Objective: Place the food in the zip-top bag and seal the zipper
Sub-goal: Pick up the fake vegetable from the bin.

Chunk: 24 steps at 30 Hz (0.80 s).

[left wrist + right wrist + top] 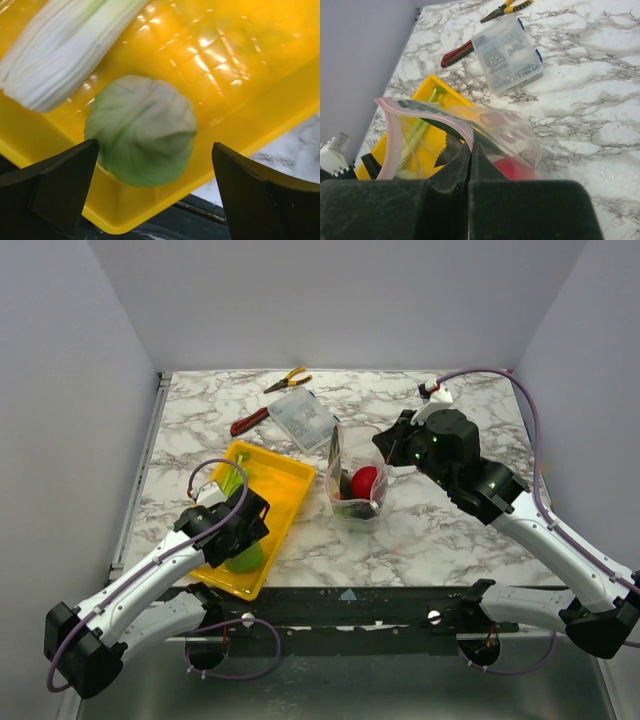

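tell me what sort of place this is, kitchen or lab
Likely a lab robot cell, not a kitchen: plain grey walls box in a marble-patterned table, a toy cabbage sits in a yellow tray, and pliers and a parts box lie behind.

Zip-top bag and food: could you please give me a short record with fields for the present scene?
zip-top bag: upright, mouth open, rim pinched by right claw
zipper: unsealed
in bag: red tomato, other items unclear
yellow tray: holds cabbage and leek
left claw: open, straddling cabbage, not closed on it
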### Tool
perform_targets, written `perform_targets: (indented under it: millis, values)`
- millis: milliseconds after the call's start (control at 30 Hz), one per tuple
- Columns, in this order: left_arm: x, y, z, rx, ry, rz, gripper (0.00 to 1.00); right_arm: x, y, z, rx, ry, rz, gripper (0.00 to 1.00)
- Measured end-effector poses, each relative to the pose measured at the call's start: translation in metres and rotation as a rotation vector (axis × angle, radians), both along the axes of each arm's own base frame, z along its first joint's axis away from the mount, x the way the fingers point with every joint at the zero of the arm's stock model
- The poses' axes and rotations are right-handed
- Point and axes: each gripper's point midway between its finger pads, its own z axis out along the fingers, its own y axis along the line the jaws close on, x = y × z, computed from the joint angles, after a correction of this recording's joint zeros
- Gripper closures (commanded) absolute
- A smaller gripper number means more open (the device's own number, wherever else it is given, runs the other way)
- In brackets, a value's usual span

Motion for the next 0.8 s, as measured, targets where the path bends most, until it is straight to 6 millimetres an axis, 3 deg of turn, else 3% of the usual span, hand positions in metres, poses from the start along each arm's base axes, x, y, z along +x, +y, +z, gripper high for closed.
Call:
perform_targets:
  millis: [267, 400, 533, 600, 633, 700, 800]
  values:
    - [-0.013, 0.015, -0.021, 0.103, 0.120, 0.060, 0.04, 0.000, 0.000, -0.001, -0.001, 0.001, 0.000, 0.99]
    - [-0.018, 0.019, -0.029, 0.118, 0.138, 0.065, 0.18, 0.001, 0.000, -0.001, -0.002, 0.002, 0.000, 0.99]
    - [-0.018, 0.020, -0.027, 0.116, 0.124, 0.065, 0.43, 0.000, 0.000, -0.001, -0.001, 0.002, 0.000, 0.99]
    - [-0.016, 0.021, -0.022, 0.112, 0.099, 0.064, 0.57, 0.000, 0.001, -0.001, -0.001, 0.002, 0.000, 0.99]
    - [-0.014, 0.022, -0.016, 0.105, 0.076, 0.061, 0.59, 0.000, 0.001, -0.001, -0.001, 0.002, 0.000, 0.99]
    - [-0.011, 0.022, -0.010, 0.104, 0.052, 0.048, 0.59, 0.000, 0.001, -0.001, -0.001, 0.002, 0.000, 0.99]
    - [0.006, 0.011, 0.028, 0.048, -0.087, -0.067, 0.59, 0.000, 0.001, -0.001, 0.000, 0.003, 0.000, 0.99]
